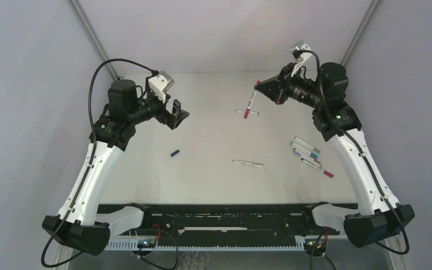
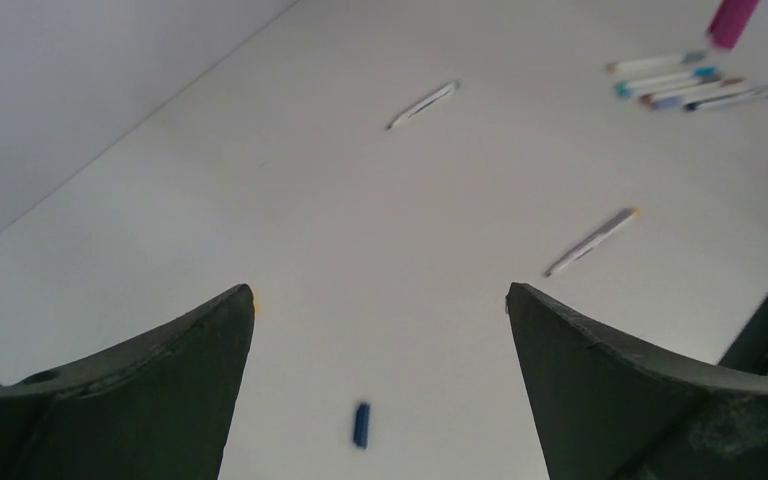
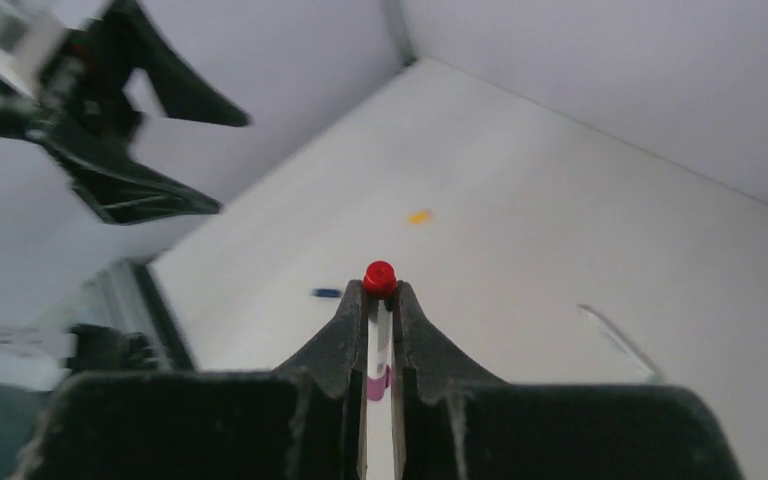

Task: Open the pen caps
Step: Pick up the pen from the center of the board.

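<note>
My right gripper (image 1: pixel 258 85) (image 3: pixel 380 292) is shut on a white pen (image 1: pixel 251 102) (image 3: pixel 381 335), held raised over the far middle of the table. The pen's red end (image 3: pixel 380 277) pokes out past the fingertips, and its magenta cap (image 1: pixel 247 114) (image 2: pixel 732 20) hangs below. My left gripper (image 1: pixel 181 112) (image 2: pixel 380 295) is open and holds nothing, hovering at the left. A loose blue cap (image 1: pixel 175 152) (image 2: pixel 361 424) (image 3: pixel 326 293) lies on the table under it. A loose orange cap (image 3: pixel 419 216) lies farther back.
Several capped pens (image 1: pixel 310 155) (image 2: pixel 695 85) lie bunched at the right. One single pen (image 1: pixel 248 163) (image 2: pixel 592 241) lies mid-table, another (image 1: pixel 239 111) (image 2: pixel 423 104) at the back, below the held one. Grey walls close in the table's left, back and right.
</note>
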`<control>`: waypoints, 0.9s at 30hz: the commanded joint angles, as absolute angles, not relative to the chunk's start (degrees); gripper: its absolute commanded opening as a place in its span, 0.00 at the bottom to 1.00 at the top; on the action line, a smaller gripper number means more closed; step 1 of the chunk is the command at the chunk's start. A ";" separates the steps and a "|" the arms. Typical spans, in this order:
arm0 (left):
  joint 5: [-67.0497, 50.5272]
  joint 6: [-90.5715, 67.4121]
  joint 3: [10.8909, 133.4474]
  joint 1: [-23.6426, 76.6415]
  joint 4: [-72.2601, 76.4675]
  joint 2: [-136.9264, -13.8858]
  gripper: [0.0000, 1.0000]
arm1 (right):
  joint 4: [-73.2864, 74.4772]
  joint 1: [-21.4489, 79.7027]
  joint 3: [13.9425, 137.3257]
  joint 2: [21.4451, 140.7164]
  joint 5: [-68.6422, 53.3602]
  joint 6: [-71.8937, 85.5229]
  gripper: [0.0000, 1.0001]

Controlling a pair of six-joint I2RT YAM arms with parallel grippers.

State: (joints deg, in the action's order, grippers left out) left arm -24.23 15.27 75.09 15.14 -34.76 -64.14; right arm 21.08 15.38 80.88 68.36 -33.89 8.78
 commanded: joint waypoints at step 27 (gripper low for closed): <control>-54.24 -8.01 78.84 27.31 -15.38 -77.86 0.79 | -44.34 14.33 56.87 75.41 -48.21 68.45 0.00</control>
State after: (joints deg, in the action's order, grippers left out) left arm -49.95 -7.05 75.92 26.09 -17.61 -77.67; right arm -40.07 14.31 56.93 76.73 -48.82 66.96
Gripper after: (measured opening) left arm 0.805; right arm 0.028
